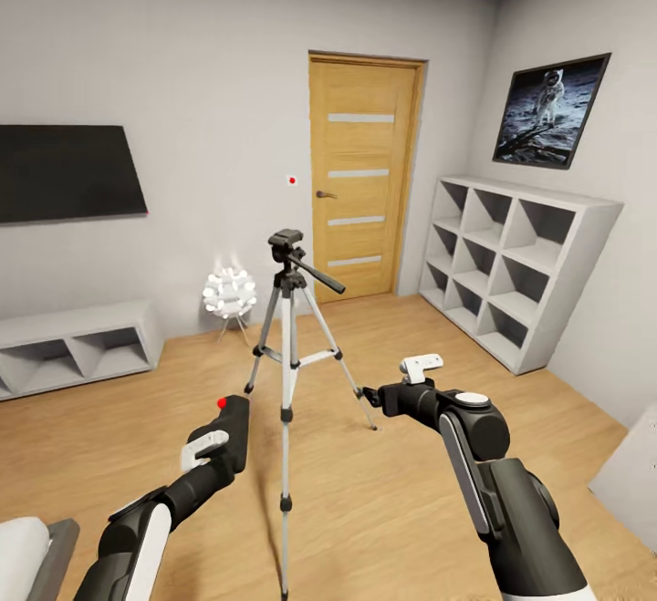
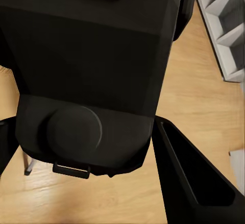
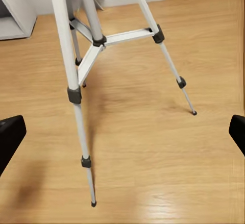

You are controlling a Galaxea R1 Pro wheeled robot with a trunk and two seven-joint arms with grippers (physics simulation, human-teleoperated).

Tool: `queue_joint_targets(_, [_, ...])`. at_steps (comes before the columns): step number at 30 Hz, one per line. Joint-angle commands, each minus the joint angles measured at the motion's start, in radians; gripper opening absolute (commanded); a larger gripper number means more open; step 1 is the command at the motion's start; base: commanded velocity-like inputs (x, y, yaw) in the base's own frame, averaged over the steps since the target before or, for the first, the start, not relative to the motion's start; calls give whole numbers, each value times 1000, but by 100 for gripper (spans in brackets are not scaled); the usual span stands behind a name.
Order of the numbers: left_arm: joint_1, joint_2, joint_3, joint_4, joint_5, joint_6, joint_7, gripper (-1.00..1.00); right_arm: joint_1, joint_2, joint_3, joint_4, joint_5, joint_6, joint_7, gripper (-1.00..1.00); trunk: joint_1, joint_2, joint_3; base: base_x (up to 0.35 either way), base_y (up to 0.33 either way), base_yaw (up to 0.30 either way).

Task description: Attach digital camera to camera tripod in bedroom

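- A silver-grey camera tripod (image 1: 288, 336) with black joints, a black head and a long black pan handle stands upright on the light wood plank floor (image 1: 383, 510) of the white-walled bedroom, its three legs spread.
- The left gripper (image 1: 230, 419) hangs just to the left of the tripod's near leg, at about mid-leg height, closed around a small black digital camera (image 1: 234, 420) with a bright red round dot on its top corner.
- In the left wrist view the black camera body (image 2: 97, 71) sits close against the lens between the dark fingers (image 2: 189, 178), a round knob-like part facing out; wood floor and a corner of white shelving show past it.
- The right gripper (image 1: 369, 395) is held to the right of the tripod, near its right leg and not touching it, with its jaws spread wide and nothing between them.
- The right wrist view looks at the tripod's lower legs (image 3: 81, 101) and centre brace, with one black fingertip (image 3: 9, 137) at each edge of the picture.
- Behind the tripod is an oak door (image 1: 362, 177) with four pale strips; a white spiky floor lamp (image 1: 229, 294) glows to the tripod's left.
- White cube shelves (image 1: 511, 264) line the wall right of the tripod, under a framed astronaut picture (image 1: 550, 110).
- Left of the tripod, a black flat screen (image 1: 66, 170) hangs above a low white shelf unit (image 1: 78, 346).
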Motion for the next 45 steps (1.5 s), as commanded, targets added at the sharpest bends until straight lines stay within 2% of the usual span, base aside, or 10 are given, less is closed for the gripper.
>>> queue_joint_targets(1, [-1,-1,3,-1,1,7,-7,-100,-1,1,0,-1,2,5,3,100,1,-2,-2,101,305,-278])
queue_joint_targets(23, [-1,-1,8,-1,0,6,-6,-100,-1,0,1,-1,2,5,3,100,1,-2,-2,100,309,-278])
queue_joint_targets(25, [0,-1,23,-1,1,6,-6,-100,-1,0,1,-1,2,5,3,100,1,-2,-2,67,314,-278])
queue_joint_targets(27, [0,-1,59,-5,3,6,-8,-100,-1,0,1,-1,2,5,3,100,1,-2,-2,34,315,-278])
queue_joint_targets(30, [7,-1,137,-16,4,7,-9,-100,-1,0,1,-1,2,5,2,100,1,-2,-2,15,316,-278])
queue_joint_targets(32, [9,-1,172,-17,4,7,-9,-100,-1,0,0,-1,2,5,2,100,1,-2,-2,7,316,-278])
queue_joint_targets(34, [10,1,192,-17,4,7,-9,-100,-1,-1,-3,-1,2,6,2,100,1,-2,-2,3,316,-278])
queue_joint_targets(35, [11,10,206,-18,5,7,-8,-100,-1,-2,-6,-1,2,6,3,100,1,-2,-2,1,317,-278])
queue_joint_targets(45, [11,14,211,-18,5,7,-8,-100,27,-10,0,-1,-6,6,7,100,1,-2,-2,0,317,-274])
